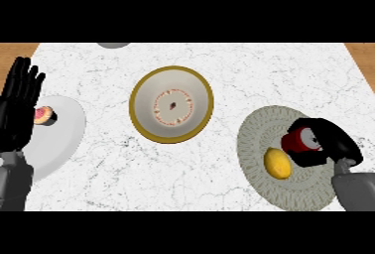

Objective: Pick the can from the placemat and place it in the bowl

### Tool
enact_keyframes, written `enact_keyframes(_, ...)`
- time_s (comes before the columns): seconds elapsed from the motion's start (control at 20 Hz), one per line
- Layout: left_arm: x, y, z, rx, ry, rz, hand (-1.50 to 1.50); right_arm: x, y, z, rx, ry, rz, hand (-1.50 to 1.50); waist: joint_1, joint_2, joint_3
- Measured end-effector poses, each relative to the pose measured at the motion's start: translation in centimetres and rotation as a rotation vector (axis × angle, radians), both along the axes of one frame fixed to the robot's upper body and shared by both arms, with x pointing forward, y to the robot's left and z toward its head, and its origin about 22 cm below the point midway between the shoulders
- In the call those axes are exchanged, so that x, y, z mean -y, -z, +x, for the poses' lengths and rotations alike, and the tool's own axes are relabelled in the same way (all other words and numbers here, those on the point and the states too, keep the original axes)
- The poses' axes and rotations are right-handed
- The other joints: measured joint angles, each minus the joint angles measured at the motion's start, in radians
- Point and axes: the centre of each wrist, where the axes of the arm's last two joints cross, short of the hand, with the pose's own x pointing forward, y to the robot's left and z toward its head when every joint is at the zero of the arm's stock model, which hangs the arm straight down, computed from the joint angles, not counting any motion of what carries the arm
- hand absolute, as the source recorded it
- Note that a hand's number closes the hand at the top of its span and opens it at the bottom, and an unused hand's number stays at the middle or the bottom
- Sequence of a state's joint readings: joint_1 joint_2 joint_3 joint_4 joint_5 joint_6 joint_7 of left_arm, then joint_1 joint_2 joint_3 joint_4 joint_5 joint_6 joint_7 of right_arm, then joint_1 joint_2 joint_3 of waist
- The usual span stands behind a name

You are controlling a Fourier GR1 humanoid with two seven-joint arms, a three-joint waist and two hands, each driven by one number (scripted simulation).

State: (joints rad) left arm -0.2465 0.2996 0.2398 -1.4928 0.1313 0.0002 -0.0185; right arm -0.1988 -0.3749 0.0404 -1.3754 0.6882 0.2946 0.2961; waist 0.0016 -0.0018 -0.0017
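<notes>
My right hand (331,143) is curled round the red can (301,141). My fingers wrap its far side and hide part of it. The can is over the round grey mat (256,126), on the right of the counter (227,64). I cannot tell if it touches the mat. A yellow lemon (277,162) lies on the mat just beside the can. The bowl (145,89) with a gold rim sits in the middle, well apart from the can. My left hand (18,106) rests open at the left edge, fingers up. Near it a white plate (62,141) holds a small pink treat (45,116).
</notes>
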Motion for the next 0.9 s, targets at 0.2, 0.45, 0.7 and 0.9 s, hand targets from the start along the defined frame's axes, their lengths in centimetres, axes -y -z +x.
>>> enact_keyframes(0.2, 0.1, -0.4, 0.1, -0.001, -0.004, -0.002, 0.00, 0.1, 0.2, 0.0, 0.035, -0.009, -0.014, 1.50, -0.001, 0.000, 0.000)
enact_keyframes(0.45, 0.7, -0.7, 0.8, 0.005, 0.012, -0.002, 0.00, 3.1, -1.5, 2.2, 0.063, -0.123, -0.105, 1.50, 0.021, 0.010, 0.003)
enact_keyframes(0.7, 2.0, -1.3, 1.4, 0.025, 0.058, -0.006, 0.00, 7.7, -3.9, 4.1, 0.077, -0.297, -0.233, 1.50, 0.064, 0.027, 0.007)
enact_keyframes(0.9, 2.5, -1.1, 1.7, 0.027, 0.066, -0.006, 0.00, 10.8, -6.0, 5.7, 0.162, -0.352, -0.286, 1.50, 0.070, 0.029, 0.007)
